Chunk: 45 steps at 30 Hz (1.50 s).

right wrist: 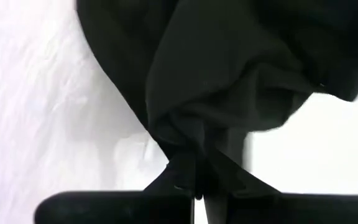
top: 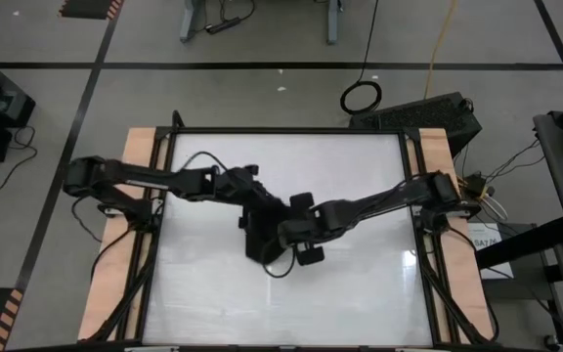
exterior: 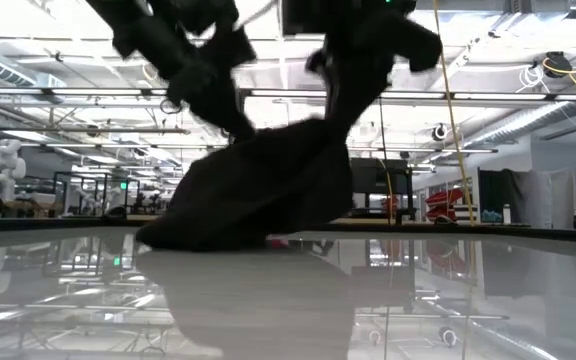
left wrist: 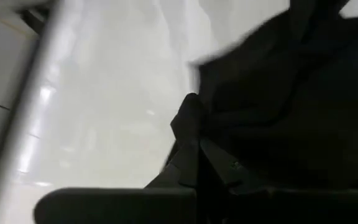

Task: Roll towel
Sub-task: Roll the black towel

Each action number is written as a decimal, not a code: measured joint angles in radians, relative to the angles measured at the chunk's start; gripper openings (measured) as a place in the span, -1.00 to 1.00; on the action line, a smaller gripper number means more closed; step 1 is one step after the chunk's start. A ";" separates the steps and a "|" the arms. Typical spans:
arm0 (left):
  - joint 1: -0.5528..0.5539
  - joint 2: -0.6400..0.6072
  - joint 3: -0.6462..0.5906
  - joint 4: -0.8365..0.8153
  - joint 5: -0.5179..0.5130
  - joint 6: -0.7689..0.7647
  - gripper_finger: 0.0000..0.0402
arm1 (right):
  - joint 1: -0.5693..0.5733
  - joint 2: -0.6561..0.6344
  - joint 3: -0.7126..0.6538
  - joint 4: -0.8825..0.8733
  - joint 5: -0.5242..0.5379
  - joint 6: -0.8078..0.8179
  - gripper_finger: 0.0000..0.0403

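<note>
The black towel (top: 260, 242) hangs bunched between my two grippers near the table's middle. In the low view its lower part (exterior: 203, 232) rests on the white tabletop while its upper part (exterior: 288, 150) is raised. My left gripper (top: 256, 207) is shut on the towel's upper left side, and shows in the low view (exterior: 230, 112). My right gripper (top: 283, 233) is shut on its upper right side, and shows in the low view (exterior: 346, 105). No white tag shows. My left gripper pinches a bunched fold of the towel (left wrist: 190, 121) between its two shut fingers. The fingers slant down from the table's left. The cloth spreads away beyond the fingertips, its lower part on the table. My right gripper pinches a gathered bunch of several folds (right wrist: 185, 142) between its two shut fingers. The fingers slant down from the table's right. The cloth fans out in pleats from the pinch and hangs down toward the table.
The bare white tabletop (top: 360, 293) stretches around the towel on all sides. Wooden side rails (top: 140, 156) and a dark frame edge the table. Cables (top: 208, 156) lie near the left arm.
</note>
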 joint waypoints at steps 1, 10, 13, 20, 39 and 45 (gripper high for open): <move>-0.007 -0.033 0.020 -0.023 -0.025 0.010 -0.99 | 0.000 -0.025 0.000 -0.007 0.011 0.006 -0.99; -0.083 -0.345 0.143 -0.100 -0.252 0.079 -0.99 | -0.015 -0.276 0.001 -0.138 0.146 0.096 -0.97; -0.096 -0.409 0.148 -0.126 -0.249 0.079 -1.00 | -0.024 -0.355 0.005 -0.158 0.150 0.132 -0.83; -0.125 -0.434 0.150 -0.136 -0.246 0.062 -1.00 | -0.006 -0.457 0.002 -0.174 0.141 0.150 -0.22; -0.123 -0.355 0.150 0.142 -0.226 0.040 -1.00 | 0.132 -0.407 -0.411 0.504 0.045 -0.262 -0.15; -0.115 -0.293 0.158 0.219 -0.301 0.024 -1.00 | 0.213 -0.357 -0.572 0.892 0.232 -0.578 -0.19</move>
